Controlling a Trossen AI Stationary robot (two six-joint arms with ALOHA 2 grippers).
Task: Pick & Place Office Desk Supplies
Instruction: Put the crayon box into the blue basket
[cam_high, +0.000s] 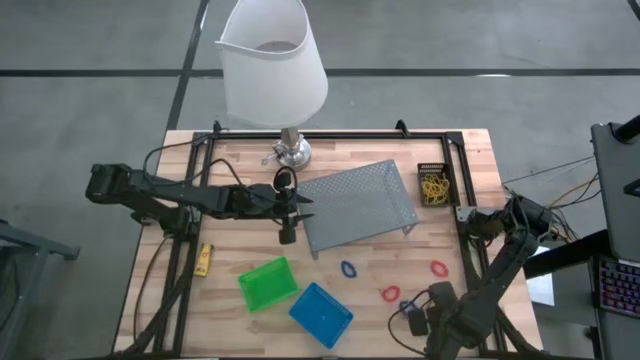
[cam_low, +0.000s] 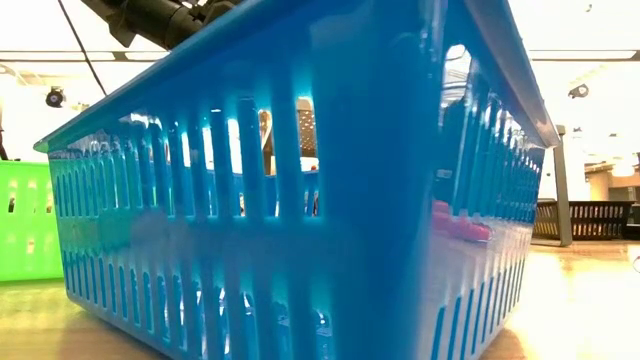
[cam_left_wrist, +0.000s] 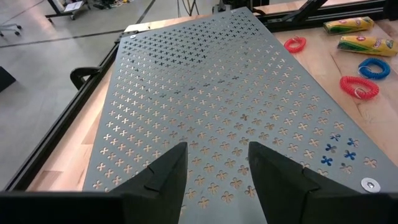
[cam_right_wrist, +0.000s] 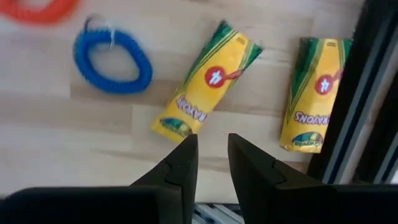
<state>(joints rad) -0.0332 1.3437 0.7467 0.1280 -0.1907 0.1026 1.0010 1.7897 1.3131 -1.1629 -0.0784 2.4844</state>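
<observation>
My left gripper (cam_high: 300, 205) (cam_left_wrist: 217, 162) is open and hovers over the left end of the grey mesh tray (cam_high: 358, 205) (cam_left_wrist: 211, 93). My right gripper (cam_high: 415, 318) (cam_right_wrist: 212, 149) is narrowly open above two yellow crayon boxes (cam_right_wrist: 205, 87) (cam_right_wrist: 311, 93) lying flat near the table's near right corner. A blue loop (cam_right_wrist: 112, 59) (cam_high: 347, 270) and red loops (cam_high: 390, 293) (cam_high: 437, 268) lie on the wood. Another yellow box (cam_high: 204, 260) lies on the left. The green bin (cam_high: 267, 283), blue bin (cam_high: 321, 312) and black bin (cam_high: 435, 185) holding yellow rubber bands stand on the table.
A white-shaded lamp (cam_high: 272, 65) stands at the far edge, its base (cam_high: 291, 152) beside the tray. A black frame rail (cam_right_wrist: 354, 93) runs close to the right crayon box. In the low view the blue bin (cam_low: 300, 200) blocks almost everything.
</observation>
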